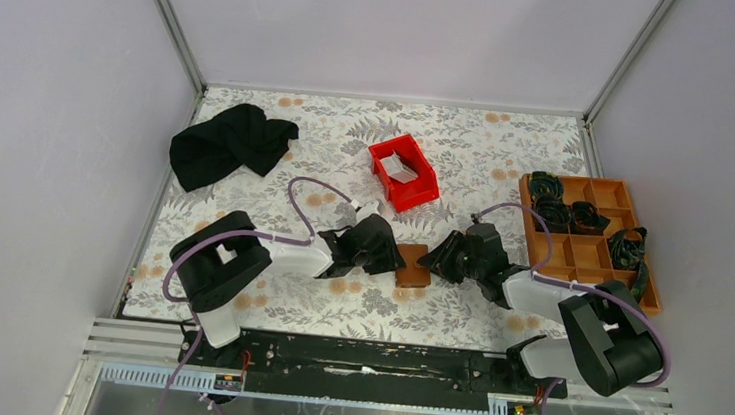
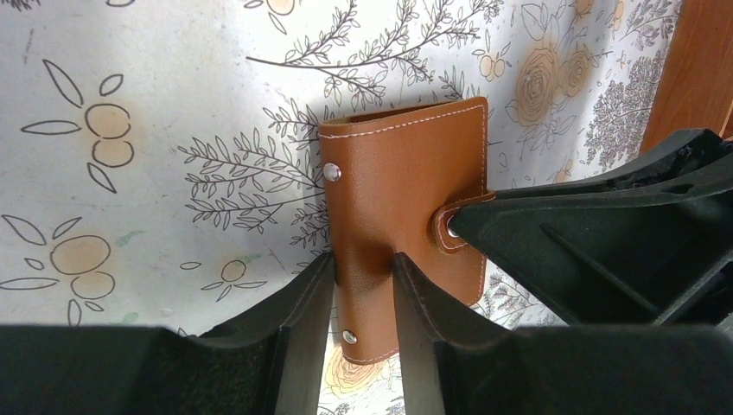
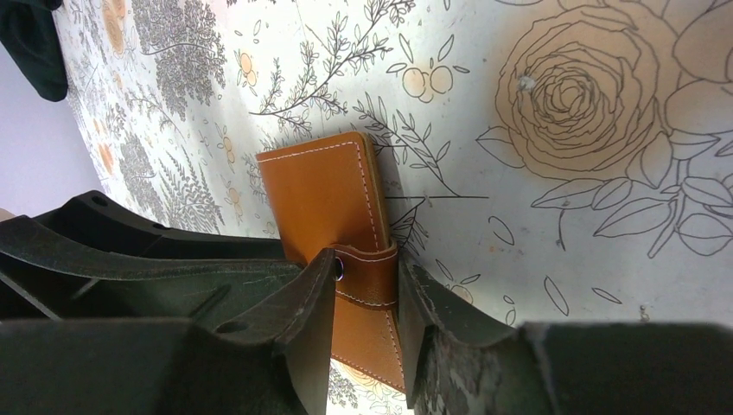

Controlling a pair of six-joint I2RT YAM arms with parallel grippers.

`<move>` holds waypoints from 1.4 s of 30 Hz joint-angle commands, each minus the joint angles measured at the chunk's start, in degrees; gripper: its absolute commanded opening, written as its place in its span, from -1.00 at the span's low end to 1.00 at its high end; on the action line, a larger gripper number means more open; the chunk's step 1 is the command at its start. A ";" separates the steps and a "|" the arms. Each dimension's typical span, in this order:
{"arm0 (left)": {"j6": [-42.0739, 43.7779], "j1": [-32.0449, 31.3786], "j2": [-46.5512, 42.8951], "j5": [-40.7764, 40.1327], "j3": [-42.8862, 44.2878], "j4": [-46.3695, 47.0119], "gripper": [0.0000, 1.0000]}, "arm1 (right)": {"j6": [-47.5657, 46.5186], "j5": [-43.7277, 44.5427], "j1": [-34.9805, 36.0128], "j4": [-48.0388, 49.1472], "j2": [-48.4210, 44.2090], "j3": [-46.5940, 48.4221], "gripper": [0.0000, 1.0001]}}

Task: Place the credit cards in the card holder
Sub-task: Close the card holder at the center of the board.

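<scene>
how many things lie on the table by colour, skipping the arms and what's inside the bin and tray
black: 1, the cloth
red: 1, the bin
brown: 2, the card holder and the compartment tray
total: 4

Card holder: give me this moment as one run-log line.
card holder closed, on table | left gripper jaws straddle its edge | right gripper jaws straddle tab clasp

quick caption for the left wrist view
Left pincer stands part open around the card holder's left edge on the floral table cover, right pincer at the tab clasp.
</scene>
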 commanded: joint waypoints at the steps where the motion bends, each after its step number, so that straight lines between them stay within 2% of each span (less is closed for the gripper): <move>1: 2.40 -0.07 6.02 -0.94 -2.18 -9.29 -0.21 | -2.79 4.50 2.38 -8.49 3.83 -1.79 -0.35; 12: 2.16 -0.08 6.27 -0.49 -2.32 -8.70 -0.22 | -2.10 10.01 8.25 -10.14 3.82 -1.67 -0.42; 24: 1.26 -0.16 6.65 0.09 -1.80 -9.25 -0.25 | 0.02 19.98 15.80 -8.21 0.55 -6.44 -0.44; 32: -0.01 -0.25 6.97 -0.67 -1.05 -11.27 -0.28 | 1.46 22.29 17.42 -6.34 2.58 -8.41 -0.45; 36: -0.08 -0.29 6.13 -1.90 -0.25 -13.14 -0.20 | -0.09 21.43 17.46 -7.08 0.74 -6.83 -0.25; 42: 2.09 0.09 2.57 -6.12 3.43 -17.21 -0.03 | -6.02 24.57 17.35 -16.86 -5.24 0.77 0.06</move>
